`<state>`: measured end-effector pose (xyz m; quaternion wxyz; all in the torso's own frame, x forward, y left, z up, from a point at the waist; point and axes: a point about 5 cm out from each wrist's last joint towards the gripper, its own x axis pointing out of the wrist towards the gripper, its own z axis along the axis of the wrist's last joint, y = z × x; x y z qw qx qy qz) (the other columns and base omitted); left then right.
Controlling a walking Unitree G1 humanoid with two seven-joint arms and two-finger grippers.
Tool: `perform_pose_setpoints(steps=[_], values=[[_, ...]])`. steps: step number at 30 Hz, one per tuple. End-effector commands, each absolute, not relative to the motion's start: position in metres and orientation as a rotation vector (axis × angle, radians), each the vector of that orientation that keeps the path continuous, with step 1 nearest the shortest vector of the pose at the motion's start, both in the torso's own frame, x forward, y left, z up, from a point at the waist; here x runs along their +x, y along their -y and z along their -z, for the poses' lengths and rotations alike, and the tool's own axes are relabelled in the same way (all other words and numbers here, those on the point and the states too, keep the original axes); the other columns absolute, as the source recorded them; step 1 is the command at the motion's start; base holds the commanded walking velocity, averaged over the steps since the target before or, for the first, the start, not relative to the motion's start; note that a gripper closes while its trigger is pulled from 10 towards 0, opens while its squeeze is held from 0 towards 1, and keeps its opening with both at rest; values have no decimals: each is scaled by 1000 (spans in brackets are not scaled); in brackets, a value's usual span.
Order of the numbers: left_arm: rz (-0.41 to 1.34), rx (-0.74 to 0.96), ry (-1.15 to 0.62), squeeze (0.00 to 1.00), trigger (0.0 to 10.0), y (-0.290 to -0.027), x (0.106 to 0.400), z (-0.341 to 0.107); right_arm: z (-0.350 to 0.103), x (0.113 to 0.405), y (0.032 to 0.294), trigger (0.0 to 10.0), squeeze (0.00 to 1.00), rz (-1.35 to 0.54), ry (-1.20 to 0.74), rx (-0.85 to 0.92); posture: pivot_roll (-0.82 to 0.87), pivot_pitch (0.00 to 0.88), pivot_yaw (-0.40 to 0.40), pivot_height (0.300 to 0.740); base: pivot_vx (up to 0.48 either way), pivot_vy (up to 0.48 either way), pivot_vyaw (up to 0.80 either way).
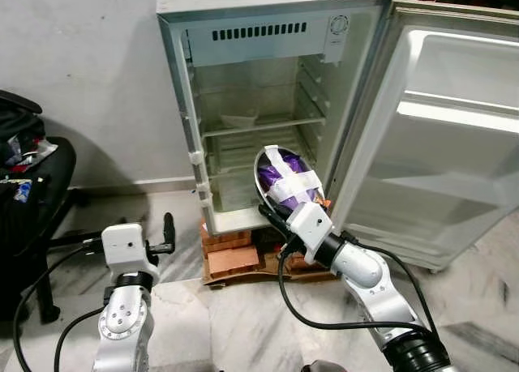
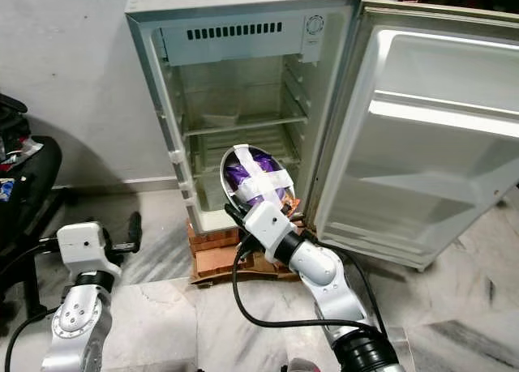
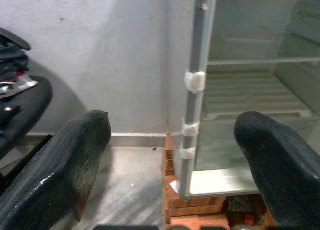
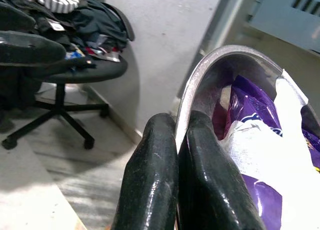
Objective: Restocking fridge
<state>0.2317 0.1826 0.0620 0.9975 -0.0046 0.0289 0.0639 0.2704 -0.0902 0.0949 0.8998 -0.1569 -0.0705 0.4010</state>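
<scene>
We hold a steel bowl (image 1: 285, 180) up in front of the open fridge (image 1: 268, 104), level with its lower shelf and just outside the opening. The bowl is tilted so that its mouth faces us. Inside it lies a purple packet (image 1: 284, 174) crossed by strips of white tape (image 1: 289, 190); there is pale print on the packet, but we cannot read it. Our right gripper (image 1: 272, 215) has its two black fingers (image 4: 200, 175) clenched on the bowl's lower rim, one finger inside the rim and one outside.

Inside the fridge the wire shelf (image 1: 261, 126) holds a clear tub (image 1: 240, 118), and we cannot tell what is in it. A vented panel (image 1: 255, 33) runs across the top of the fridge's inside, with a round dial (image 1: 340, 25) at its right end. The fridge door (image 1: 442, 129) stands swung wide to the right of the fridge. The fridge rests on red bricks (image 1: 231, 254).

Our left gripper (image 1: 168, 236) hovers low, to the left of the fridge, with its fingers (image 3: 65, 170) spread apart and holding nothing. Further left of the fridge stands a black office chair (image 1: 36, 194) piled with clothes (image 4: 75, 14).
</scene>
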Motion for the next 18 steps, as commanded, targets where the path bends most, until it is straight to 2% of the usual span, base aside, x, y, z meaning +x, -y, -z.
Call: perform_pose_setpoints(steps=[1, 5, 11, 18], values=[[-118, -3, -46, 0, 10000, -182, 233, -64, -102, 273, 91, 10000, 0, -823, 181, -335, -6, 53, 38, 740, 0, 0, 0], [-114, -4, -46, 0, 10000, -182, 231, -64, -101, 272, 93, 10000, 0, -818, 175, -339, -6, 53, 37, 740, 0, 0, 0], [-124, 1, -62, 0, 10000, -186, 220, -59, -94, 269, 107, 10000, 0, -765, 135, -333, -7, 55, 36, 740, 272, 0, 0], [-123, 5, -77, 0, 10000, -186, 215, -56, -92, 267, 109, 10000, 0, -788, 130, -365, -9, 57, 30, 740, 304, 0, 0]])
